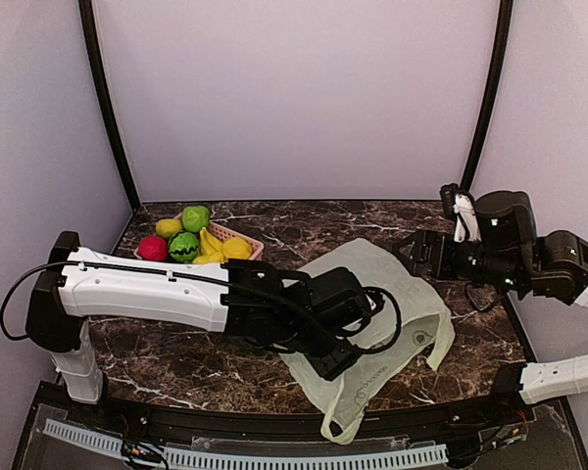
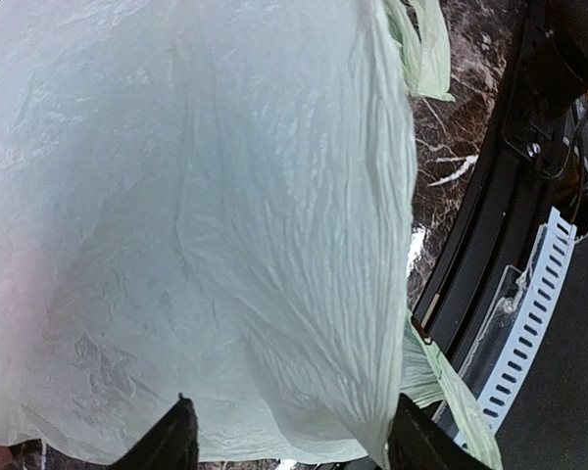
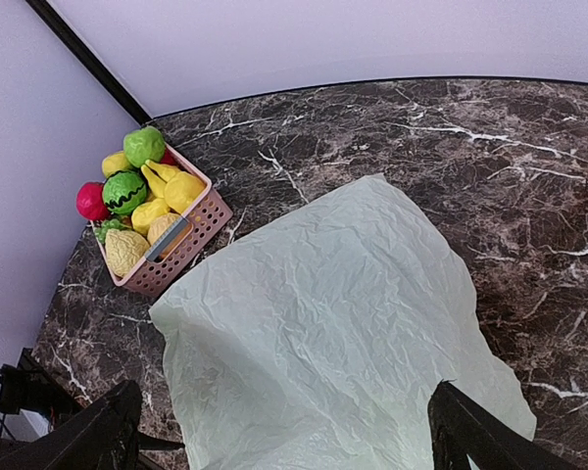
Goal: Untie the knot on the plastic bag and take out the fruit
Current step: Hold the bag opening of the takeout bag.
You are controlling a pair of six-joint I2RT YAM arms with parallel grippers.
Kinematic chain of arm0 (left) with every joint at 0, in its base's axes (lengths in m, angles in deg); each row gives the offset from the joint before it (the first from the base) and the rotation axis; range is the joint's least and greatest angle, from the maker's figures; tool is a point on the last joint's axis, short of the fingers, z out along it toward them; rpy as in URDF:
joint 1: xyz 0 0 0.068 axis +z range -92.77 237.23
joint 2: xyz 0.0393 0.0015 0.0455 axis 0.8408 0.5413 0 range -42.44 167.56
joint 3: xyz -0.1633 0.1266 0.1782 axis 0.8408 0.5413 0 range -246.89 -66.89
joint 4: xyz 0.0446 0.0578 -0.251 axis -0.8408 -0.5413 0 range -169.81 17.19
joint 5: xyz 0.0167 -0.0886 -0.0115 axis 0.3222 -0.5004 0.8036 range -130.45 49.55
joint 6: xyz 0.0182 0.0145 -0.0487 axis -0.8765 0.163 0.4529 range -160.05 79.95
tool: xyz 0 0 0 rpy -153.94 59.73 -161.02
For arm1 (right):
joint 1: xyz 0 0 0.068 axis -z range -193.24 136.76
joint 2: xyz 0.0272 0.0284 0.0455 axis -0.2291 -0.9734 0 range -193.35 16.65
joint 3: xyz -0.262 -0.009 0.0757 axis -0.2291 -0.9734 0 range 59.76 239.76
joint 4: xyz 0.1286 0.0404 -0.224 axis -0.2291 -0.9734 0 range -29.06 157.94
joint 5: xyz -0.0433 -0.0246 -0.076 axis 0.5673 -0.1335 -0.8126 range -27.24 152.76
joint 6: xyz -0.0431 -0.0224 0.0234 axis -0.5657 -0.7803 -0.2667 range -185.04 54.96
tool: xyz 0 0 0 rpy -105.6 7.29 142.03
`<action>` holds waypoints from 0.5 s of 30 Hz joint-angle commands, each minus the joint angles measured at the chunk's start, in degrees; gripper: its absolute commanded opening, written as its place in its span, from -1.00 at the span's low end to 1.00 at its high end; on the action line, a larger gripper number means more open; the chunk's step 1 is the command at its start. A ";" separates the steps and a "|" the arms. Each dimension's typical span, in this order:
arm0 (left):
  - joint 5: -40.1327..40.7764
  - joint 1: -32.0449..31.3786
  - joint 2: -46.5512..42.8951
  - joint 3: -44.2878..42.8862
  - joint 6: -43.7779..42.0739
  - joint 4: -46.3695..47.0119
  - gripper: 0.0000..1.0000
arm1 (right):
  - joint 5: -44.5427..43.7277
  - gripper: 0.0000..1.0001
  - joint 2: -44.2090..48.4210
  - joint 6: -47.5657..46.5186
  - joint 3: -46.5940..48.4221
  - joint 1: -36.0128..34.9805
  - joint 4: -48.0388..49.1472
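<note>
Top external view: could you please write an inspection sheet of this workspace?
Surface: dark marbled table, white veins.
Job's things: pale green plastic bag lies flat and wrinkled; toy fruits heaped at pink slotted plastic basket, far left.
Clutter: nothing seen.
Grippers: left gripper open, low over the bag; right gripper open, raised, holding nothing.
Cables: black cable loops beside left wrist.
Surroundings: pale lilac walls, black frame poles.

Robotics lab test cell: plain pale walls [image 1: 294,98] and black frame posts [image 1: 107,108] enclose a marble-patterned table [image 1: 304,220], with a left arm [image 1: 142,289] and right arm [image 1: 529,259] bolted at its near edge.
</note>
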 commanded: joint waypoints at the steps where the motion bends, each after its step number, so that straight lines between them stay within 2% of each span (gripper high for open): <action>1: 1.68 -0.42 0.19 -2.27 -1.31 -3.98 0.12 | -1.28 0.97 1.30 1.25 -1.36 0.11 0.93; 4: 1.34 -0.60 0.33 -2.35 -1.24 -3.82 -0.08 | -1.20 0.97 1.55 1.26 -1.64 0.14 0.90; 11: -0.31 -0.61 0.25 -2.71 -0.73 -2.88 -0.74 | -1.15 0.97 1.91 1.34 -2.03 0.09 0.95; 14: -0.83 -0.61 -0.09 -2.72 -0.24 -2.44 -0.95 | -1.13 0.97 2.29 1.07 -1.81 0.11 0.96; 15: -0.78 -0.61 -0.18 -2.70 -0.14 -2.42 -0.97 | -1.18 0.97 2.48 1.01 -1.75 0.09 0.96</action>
